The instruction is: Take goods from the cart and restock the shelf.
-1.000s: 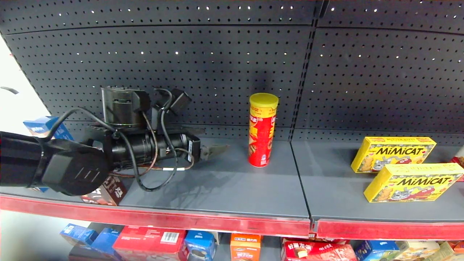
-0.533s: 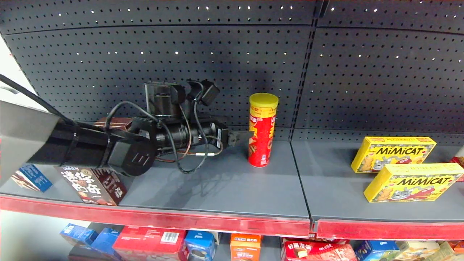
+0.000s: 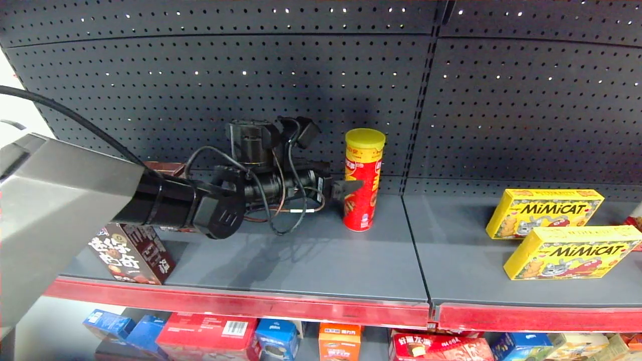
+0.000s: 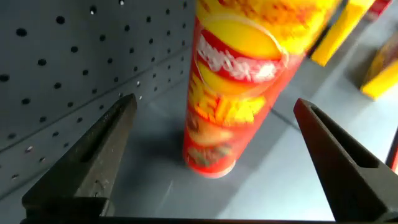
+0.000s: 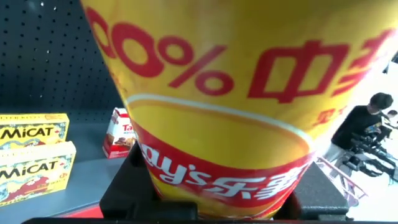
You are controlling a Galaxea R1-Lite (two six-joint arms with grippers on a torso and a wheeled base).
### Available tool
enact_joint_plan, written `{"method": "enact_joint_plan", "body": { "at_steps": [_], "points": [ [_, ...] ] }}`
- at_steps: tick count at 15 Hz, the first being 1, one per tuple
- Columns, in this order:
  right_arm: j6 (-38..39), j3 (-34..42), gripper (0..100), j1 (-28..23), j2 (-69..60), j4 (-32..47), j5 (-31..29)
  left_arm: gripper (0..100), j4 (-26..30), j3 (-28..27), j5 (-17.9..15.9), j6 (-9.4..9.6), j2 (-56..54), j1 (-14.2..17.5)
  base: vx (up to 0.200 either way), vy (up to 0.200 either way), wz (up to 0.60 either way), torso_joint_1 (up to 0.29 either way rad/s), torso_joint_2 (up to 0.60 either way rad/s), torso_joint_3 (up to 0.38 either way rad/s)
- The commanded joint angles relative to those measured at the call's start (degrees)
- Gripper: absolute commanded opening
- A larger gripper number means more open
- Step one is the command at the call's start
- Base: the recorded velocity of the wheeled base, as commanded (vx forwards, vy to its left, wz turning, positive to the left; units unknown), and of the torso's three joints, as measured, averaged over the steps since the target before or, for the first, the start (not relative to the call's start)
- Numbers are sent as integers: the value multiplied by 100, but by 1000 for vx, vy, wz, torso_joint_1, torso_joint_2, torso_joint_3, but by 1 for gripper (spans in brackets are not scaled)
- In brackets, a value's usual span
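A tall red chip can with a yellow lid (image 3: 362, 180) stands upright on the grey shelf (image 3: 321, 260), close to the pegboard back. My left gripper (image 3: 351, 186) lies level over the shelf, its tips at the can's left side. In the left wrist view the can (image 4: 239, 81) stands just ahead of the open left gripper (image 4: 214, 102), one finger on each side and neither touching it. In the right wrist view a yellow and red snack can (image 5: 211, 93) sits very near the camera, with the right gripper (image 5: 211, 193) shut on it.
Two yellow boxes (image 3: 544, 206) (image 3: 572, 250) lie on the shelf's right half. A dark brown box (image 3: 131, 253) stands near the front edge on the left. Open shelf lies between can and boxes. Several packages fill the shelf below (image 3: 210, 336).
My left arm has moved right along the shelf, bringing its open gripper from well left of the chip can up to the can's side. The can has not moved.
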Motion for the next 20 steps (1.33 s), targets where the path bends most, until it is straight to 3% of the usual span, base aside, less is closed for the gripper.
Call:
{"method": "enact_joint_plan", "body": {
  "at_steps": [1,8,13,16,20],
  "points": [
    [-51,-5,0,5,-107,170,-2,100,-119,-205,8,-78,211,-66,0,0,0,0,0,0],
    [-174,-14,0,-4,-239,355,-2,100,-128,-820,-1,-113,598,-84,0,0,0,0,0,0],
    [-385,-14,0,5,-441,618,7,100,-110,-1304,-1,-122,1020,-321,0,0,0,0,0,0],
    [-464,-41,0,5,-608,847,7,100,-154,-1681,8,-377,1301,-435,0,0,0,0,0,0],
    [-473,-146,0,-4,-714,1137,16,100,-321,-2059,52,-447,1661,-391,0,0,0,0,0,0]
  ]
}}
